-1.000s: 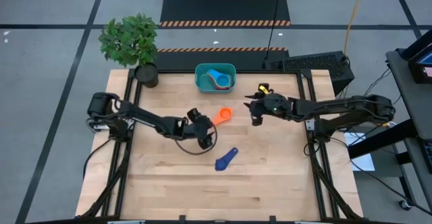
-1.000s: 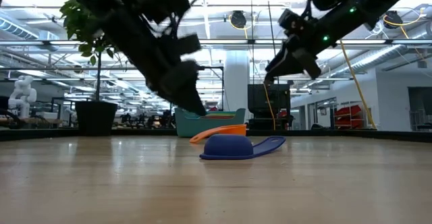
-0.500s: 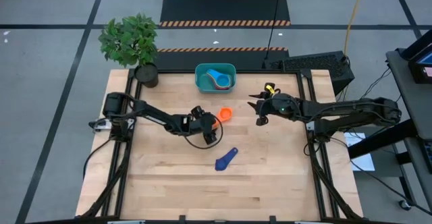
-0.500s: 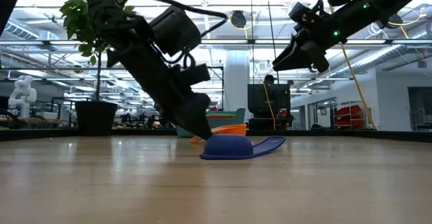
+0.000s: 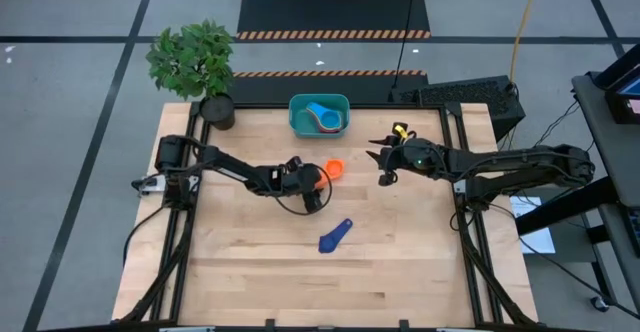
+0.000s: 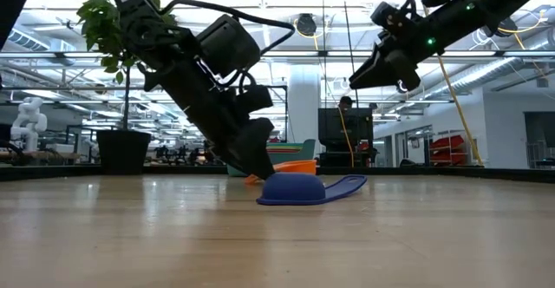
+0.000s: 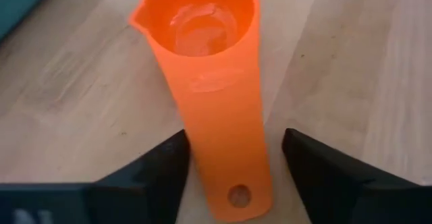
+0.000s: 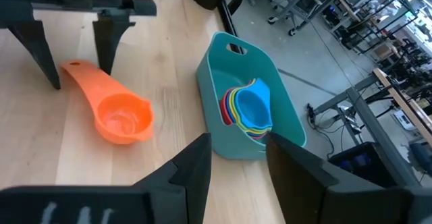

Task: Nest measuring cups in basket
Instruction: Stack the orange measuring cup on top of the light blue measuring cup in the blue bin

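Observation:
The orange measuring cup (image 5: 334, 169) lies upright on the wood, its handle pointing at my left gripper (image 5: 318, 176). That gripper is open and down at the table. Its fingers stand on either side of the handle (image 7: 226, 143) and are not closed on it. The dark blue cup (image 5: 335, 236) lies upside down nearer the near edge. The teal basket (image 5: 296, 120) sits at the far edge with several nested cups (image 8: 248, 109) inside. My right gripper (image 5: 384, 170) hovers open and empty above the table, right of the orange cup.
A black plant pot (image 5: 218, 110) with a leafy plant stands at the far left corner, left of the basket. Bare wood lies between the orange cup and the basket (image 8: 214, 82), and across the near half of the table around the dark blue cup (image 6: 295, 188).
My left gripper has moved toward the far right and come down to the table, ending with its open fingers on either side of the orange cup's handle. The cups and the basket have stayed where they were.

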You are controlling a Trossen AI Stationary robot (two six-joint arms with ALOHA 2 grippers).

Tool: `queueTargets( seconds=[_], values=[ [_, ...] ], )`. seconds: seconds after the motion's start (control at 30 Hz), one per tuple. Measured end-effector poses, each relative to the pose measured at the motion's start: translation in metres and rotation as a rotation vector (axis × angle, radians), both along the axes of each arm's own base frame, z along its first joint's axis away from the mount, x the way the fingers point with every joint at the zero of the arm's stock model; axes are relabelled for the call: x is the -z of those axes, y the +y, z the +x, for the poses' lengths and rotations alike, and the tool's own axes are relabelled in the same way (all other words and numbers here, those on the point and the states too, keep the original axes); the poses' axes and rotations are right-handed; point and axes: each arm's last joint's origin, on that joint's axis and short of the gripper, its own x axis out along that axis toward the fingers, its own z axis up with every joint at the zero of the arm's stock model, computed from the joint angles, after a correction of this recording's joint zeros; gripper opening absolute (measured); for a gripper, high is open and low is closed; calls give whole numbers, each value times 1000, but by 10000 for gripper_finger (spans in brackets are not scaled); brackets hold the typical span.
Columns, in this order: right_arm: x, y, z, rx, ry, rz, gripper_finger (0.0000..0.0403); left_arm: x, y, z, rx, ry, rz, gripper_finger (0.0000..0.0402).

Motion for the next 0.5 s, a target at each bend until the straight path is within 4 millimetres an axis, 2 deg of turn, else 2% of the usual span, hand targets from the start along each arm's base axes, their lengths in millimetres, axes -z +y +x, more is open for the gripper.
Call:
queueTargets(
  seconds=[0.2,0.4,0.5],
  values=[
    [-1,0,0,3,-15,6,137,0,5,0,52,7,-34,136],
    [-1,0,0,4,-18,12,137,0,14,-1,54,1,-84,117],
    [-1,2,1,-4,-18,12,137,-1,16,-1,50,0,-84,86]
  ],
)
